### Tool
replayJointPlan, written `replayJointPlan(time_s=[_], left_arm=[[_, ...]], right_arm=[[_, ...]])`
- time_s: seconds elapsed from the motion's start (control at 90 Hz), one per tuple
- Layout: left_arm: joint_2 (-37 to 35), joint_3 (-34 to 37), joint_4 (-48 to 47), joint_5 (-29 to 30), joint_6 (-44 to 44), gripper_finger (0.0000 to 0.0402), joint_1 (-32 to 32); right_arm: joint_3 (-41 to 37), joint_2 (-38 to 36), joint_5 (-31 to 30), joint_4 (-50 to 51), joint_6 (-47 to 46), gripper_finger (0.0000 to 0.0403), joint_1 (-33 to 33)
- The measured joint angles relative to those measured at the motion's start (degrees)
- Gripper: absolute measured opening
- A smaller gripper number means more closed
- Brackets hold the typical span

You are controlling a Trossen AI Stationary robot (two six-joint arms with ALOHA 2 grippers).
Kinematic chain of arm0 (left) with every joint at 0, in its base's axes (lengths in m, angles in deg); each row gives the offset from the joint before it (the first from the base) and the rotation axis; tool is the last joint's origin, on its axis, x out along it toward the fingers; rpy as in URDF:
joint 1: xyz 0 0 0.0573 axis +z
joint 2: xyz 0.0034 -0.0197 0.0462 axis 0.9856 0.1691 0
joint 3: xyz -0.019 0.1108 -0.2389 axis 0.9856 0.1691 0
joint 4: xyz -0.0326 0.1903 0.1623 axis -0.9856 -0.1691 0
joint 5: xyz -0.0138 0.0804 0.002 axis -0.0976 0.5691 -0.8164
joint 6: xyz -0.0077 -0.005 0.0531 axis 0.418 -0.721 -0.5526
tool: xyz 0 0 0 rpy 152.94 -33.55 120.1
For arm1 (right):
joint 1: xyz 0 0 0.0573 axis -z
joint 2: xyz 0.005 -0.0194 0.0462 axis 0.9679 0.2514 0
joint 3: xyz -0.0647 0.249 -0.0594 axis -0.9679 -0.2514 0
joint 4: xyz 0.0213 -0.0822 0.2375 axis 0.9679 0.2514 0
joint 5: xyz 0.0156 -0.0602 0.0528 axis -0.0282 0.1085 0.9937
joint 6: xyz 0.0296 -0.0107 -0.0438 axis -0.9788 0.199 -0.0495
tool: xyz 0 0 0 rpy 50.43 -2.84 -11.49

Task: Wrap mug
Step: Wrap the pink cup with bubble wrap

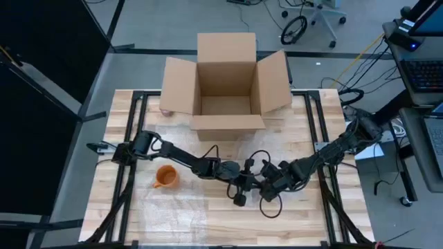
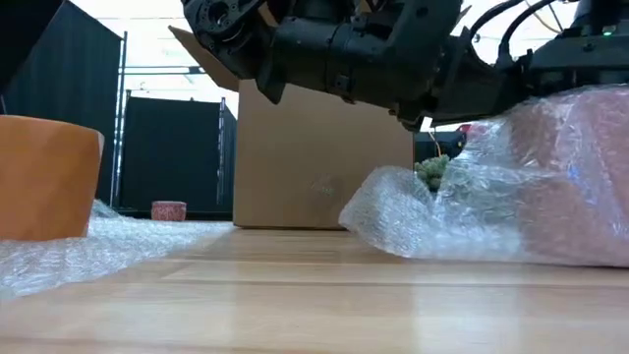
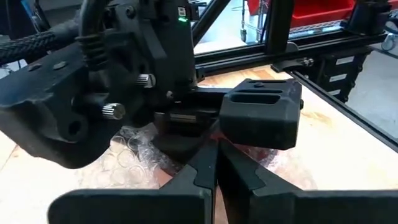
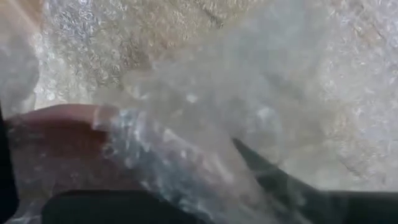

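From above, the left gripper (image 1: 240, 195) and right gripper (image 1: 268, 192) meet mid-table; an orange mug (image 1: 165, 177) sits well left of them. Low view — bubble wrap (image 2: 491, 211) bunched beneath the arms. Left wrist: fingers (image 3: 202, 177) clenched together. Right wrist — wrap fills the frame; its grip I cannot tell.

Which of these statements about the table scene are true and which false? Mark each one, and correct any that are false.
1. The cardboard box stands open at the table's far edge. True.
2. The orange mug sits inside the box. False: it stands on the table, near the left arm.
3. Bubble wrap lies on the table. True.
4. The left gripper and right gripper are at opposite ends of the table. False: they meet near the middle.
5. The left gripper's fingers are spread wide. False: they are closed together.
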Motion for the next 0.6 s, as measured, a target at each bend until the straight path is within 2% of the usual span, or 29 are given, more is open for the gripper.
replayJointPlan(time_s=[0.111,0.244,0.4,0.5,0.6], left_arm=[[0.00,0.03,-0.18,-0.32,0.00,0.0000,0.00],[0.00,0.11,-0.57,-0.26,-0.17,0.0000,-0.02],[0.00,0.13,-0.68,-0.88,-0.20,0.0000,-0.10],[0.00,0.10,-0.61,-0.97,-0.16,0.0000,-0.16],[0.00,0.09,-0.55,-0.95,-0.02,0.0000,-0.02]], right_arm=[[-0.04,0.05,-0.36,-0.59,-0.23,0.0031,-0.02],[0.97,0.25,-0.64,-0.85,1.21,0.0109,-0.11],[4.46,0.69,0.03,3.80,2.62,0.0199,0.08],[8.24,0.57,-0.22,7.86,2.58,0.0233,0.31],[11.65,0.37,-0.49,12.63,3.29,0.0250,0.31]])
